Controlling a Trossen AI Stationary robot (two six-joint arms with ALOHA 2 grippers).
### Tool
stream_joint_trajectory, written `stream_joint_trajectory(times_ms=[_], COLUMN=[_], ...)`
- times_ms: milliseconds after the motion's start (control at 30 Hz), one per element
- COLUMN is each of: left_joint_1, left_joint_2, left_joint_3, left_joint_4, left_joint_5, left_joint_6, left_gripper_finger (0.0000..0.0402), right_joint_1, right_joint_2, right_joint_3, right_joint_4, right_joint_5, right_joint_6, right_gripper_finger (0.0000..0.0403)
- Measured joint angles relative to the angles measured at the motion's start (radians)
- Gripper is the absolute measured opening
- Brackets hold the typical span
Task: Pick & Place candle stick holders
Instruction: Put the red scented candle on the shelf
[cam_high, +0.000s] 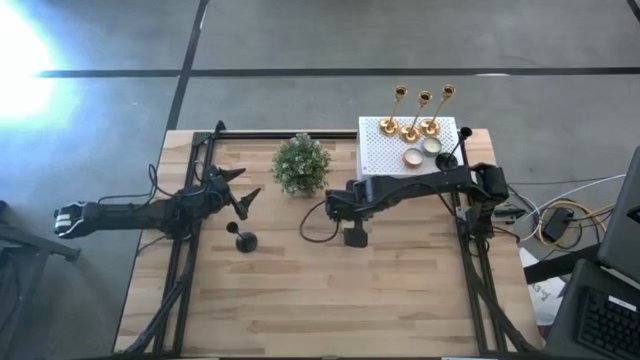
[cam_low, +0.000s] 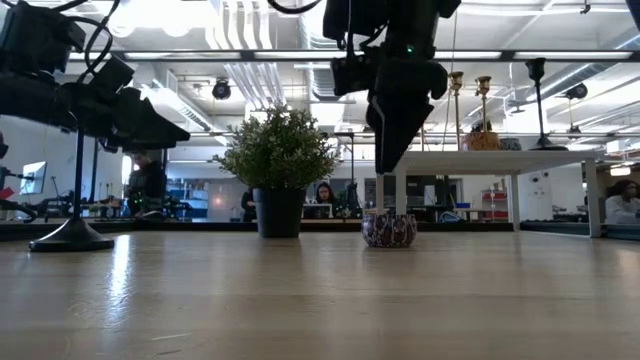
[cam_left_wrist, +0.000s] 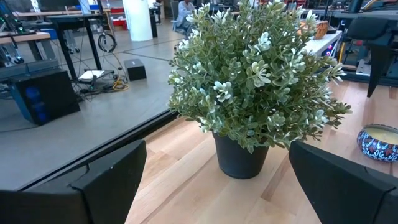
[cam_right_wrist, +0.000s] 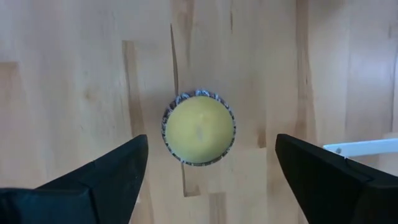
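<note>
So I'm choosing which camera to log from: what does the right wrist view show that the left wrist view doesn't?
Only the right wrist view looks straight down on the small patterned candle pot with yellow wax, standing free on the wooden table between the open right gripper fingers. Only the left wrist view shows the potted plant ahead of the open left gripper, plus the room beyond the table. Both share the wooden tabletop and that candle pot, which sits at the left wrist view's edge.
</note>
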Motion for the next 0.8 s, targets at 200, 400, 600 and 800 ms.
stream_joint_trajectory(times_ms=[200,400,600,800], left_joint_1=[0.0,0.0,0.0,0.0], left_joint_2=[0.0,0.0,0.0,0.0], left_joint_3=[0.0,0.0,0.0,0.0], left_joint_4=[-0.001,-0.001,-0.002,-0.002], left_joint_5=[0.0,0.0,0.0,0.0], left_joint_6=[0.0,0.0,0.0,0.0], left_gripper_finger=[0.0399,0.0399,0.0399,0.0399], right_joint_1=[0.0,-0.001,-0.001,-0.001], right_joint_2=[0.0,0.0,0.0,0.0], right_joint_3=[-0.022,-0.026,-0.044,-0.081], right_joint_4=[0.002,0.01,0.033,0.064], right_joint_5=[0.003,0.013,0.019,0.017], right_joint_6=[0.048,0.071,0.095,0.098], right_gripper_finger=[0.0342,0.0348,0.0355,0.0365])
